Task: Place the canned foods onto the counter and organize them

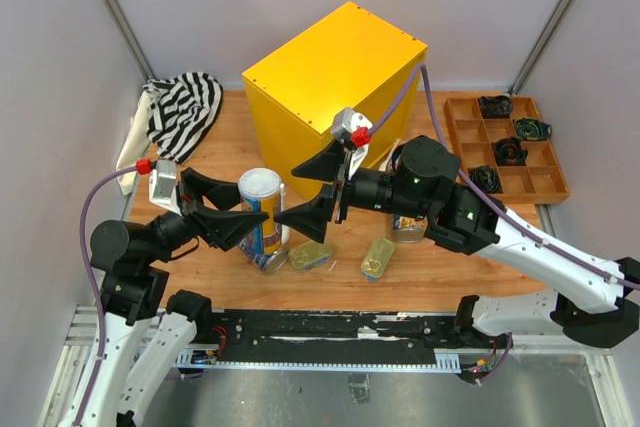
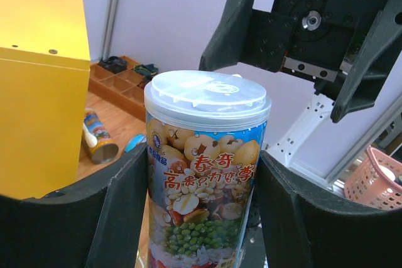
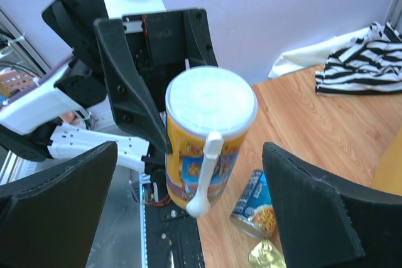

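Note:
My left gripper point(image 1: 250, 205) is shut on a tall white-lidded can point(image 1: 260, 209), upright high above the table. In the left wrist view the can point(image 2: 204, 167) fills the gap between both fingers. My right gripper point(image 1: 285, 192) is open and faces the can from the right; its fingers stand wide on either side of the can point(image 3: 204, 136) without touching. The yellow counter point(image 1: 335, 77) stands behind. A blue-labelled can point(image 1: 270, 262) lies by two golden tins point(image 1: 310, 255) point(image 1: 377, 257). Another can point(image 1: 408, 227) sits partly under the right arm.
A striped cloth point(image 1: 185, 112) lies at the far left. A brown compartmented tray point(image 1: 505, 147) with small black gadgets stands at the right. The black rail point(image 1: 320, 332) runs along the table's near edge.

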`<state>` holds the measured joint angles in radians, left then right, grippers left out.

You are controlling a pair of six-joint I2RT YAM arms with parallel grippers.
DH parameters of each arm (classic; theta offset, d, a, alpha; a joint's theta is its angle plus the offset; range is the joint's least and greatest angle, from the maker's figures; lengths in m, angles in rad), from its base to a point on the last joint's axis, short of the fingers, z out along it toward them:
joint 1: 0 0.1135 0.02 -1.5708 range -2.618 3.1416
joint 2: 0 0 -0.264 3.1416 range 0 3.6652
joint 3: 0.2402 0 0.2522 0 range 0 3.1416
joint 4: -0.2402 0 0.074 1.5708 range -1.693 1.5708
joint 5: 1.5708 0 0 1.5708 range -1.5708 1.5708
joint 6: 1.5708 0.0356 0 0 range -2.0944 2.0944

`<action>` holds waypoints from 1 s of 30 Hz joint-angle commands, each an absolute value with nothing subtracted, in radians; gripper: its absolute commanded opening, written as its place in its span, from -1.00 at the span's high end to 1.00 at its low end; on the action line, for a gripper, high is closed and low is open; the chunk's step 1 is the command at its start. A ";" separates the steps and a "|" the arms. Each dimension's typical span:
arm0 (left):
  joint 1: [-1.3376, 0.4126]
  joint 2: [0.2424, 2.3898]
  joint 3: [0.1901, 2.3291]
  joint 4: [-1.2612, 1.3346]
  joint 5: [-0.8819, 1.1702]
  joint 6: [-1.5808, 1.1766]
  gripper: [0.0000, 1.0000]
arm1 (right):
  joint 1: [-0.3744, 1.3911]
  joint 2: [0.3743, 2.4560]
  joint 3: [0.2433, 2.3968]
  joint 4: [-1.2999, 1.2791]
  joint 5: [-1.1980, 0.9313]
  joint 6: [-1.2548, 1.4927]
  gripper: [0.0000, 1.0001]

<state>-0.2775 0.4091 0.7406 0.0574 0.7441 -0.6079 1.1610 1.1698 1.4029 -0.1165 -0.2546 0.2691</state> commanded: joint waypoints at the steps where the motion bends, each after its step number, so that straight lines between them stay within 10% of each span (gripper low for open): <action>1: -0.283 0.403 0.802 0.219 0.768 -0.650 1.00 | 1.178 1.212 1.458 -0.041 -0.281 0.289 -0.97; 30: -0.284 0.449 0.829 0.342 0.814 -0.721 0.99 | 1.183 1.379 1.558 0.080 -0.334 0.385 -0.99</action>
